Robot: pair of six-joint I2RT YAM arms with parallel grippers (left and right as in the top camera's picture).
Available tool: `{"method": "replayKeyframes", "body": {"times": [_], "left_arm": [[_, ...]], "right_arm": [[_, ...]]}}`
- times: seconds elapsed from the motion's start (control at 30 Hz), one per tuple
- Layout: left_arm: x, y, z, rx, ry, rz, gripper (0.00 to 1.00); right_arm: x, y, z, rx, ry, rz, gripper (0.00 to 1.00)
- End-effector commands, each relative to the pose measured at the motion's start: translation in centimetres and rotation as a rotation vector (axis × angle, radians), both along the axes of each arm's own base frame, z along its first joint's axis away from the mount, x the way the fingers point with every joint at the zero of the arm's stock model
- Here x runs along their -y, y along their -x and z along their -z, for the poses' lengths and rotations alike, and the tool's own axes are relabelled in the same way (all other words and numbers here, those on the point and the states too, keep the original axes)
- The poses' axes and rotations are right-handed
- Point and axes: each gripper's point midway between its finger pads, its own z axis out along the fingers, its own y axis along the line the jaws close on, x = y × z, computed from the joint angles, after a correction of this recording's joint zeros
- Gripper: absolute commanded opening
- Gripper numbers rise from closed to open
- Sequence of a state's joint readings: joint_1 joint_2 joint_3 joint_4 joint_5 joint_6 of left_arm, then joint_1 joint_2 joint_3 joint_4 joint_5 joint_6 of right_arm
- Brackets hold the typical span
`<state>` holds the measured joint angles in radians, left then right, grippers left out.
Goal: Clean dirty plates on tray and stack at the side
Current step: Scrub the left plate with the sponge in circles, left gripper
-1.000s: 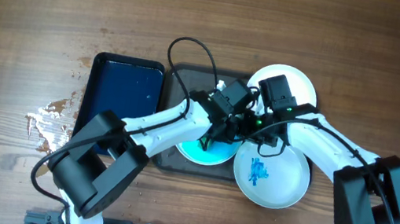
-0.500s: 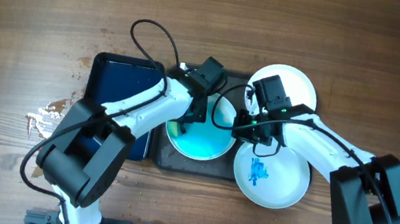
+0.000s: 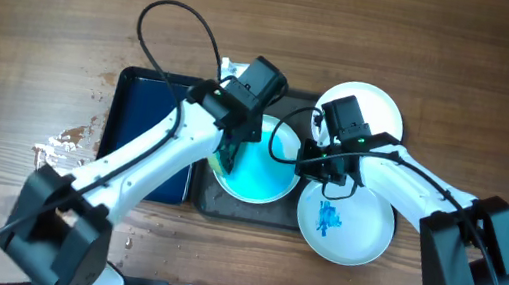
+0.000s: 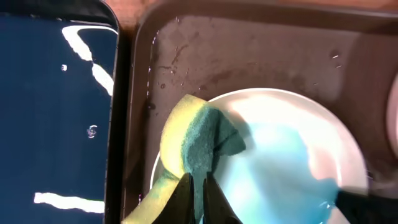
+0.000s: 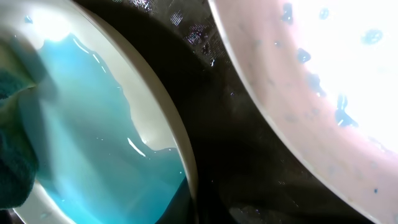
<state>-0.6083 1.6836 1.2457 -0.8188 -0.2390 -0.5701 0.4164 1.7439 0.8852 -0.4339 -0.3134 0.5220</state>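
Note:
A dirty plate (image 3: 260, 176) filled with a pale blue wash lies in the dark grey tray (image 3: 254, 214). My left gripper (image 3: 230, 149) is shut on a yellow and green sponge (image 4: 194, 138), which is held above the plate's (image 4: 292, 155) left rim. On the opposite side, my right gripper (image 3: 317, 168) is shut on that plate's right rim (image 5: 181, 149). A second dirty plate (image 3: 346, 223) with blue smears sits at the tray's front right. A third plate (image 3: 370, 103) lies at the back right, partly under the right arm.
A smaller dark blue tray (image 3: 146, 111) holding water lies just left of the grey tray. Spilled water and specks (image 3: 61, 149) mark the wood tabletop to its left. The left arm's cable (image 3: 166, 23) loops over the table behind the trays.
My left gripper has carried the sponge from the plate's right side across to its left rim, and the left arm has swung leftward. The right arm has held still.

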Motion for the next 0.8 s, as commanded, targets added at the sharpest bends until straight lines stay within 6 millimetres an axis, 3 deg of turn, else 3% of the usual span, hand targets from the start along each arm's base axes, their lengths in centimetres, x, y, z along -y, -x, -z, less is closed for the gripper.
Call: {"method": "replayKeyframes", "body": {"times": [0.0,0.07,0.1,0.17,0.3,0.43,0.6,0.7,0.73,0.77], "left_arm": [[-0.7,-0.2,-1.7,0.026,-0.016,0.033,0.04],[-0.5,0.1,-0.9,-0.008,-0.032,0.084,0.11],[-0.2,0.2,-0.3,-0.026,-0.032,0.108,0.22],[0.4,0.3,0.6,-0.054,-0.027,0.165,0.33],[2.0,0.7,3.4,-0.128,0.000,0.229,0.33],[1.6,1.4,5.8,-0.201,-0.036,0.215,0.33],[1.0,1.3,6.4,-0.215,-0.054,0.202,0.37],[0.0,1.3,7.7,-0.254,-0.073,0.179,0.25],[-0.2,1.4,8.3,-0.271,-0.081,0.173,0.10],[-0.2,1.4,8.4,-0.272,-0.082,0.173,0.04]], "right_arm": [[1.9,1.0,2.1,-0.046,0.094,0.024,0.04],[1.9,1.1,2.1,-0.048,0.094,0.023,0.04],[1.9,1.1,2.1,-0.049,0.094,0.023,0.04],[1.8,1.1,2.1,-0.051,0.087,0.022,0.04],[1.8,1.2,2.1,-0.053,0.084,0.022,0.04],[1.8,1.2,2.1,-0.053,0.084,0.020,0.04],[1.8,1.2,2.1,-0.053,0.084,0.020,0.04],[1.8,1.2,2.1,-0.052,0.084,0.020,0.04],[1.8,1.2,2.1,-0.052,0.085,0.021,0.04],[1.8,1.2,2.1,-0.052,0.085,0.020,0.05]]}}
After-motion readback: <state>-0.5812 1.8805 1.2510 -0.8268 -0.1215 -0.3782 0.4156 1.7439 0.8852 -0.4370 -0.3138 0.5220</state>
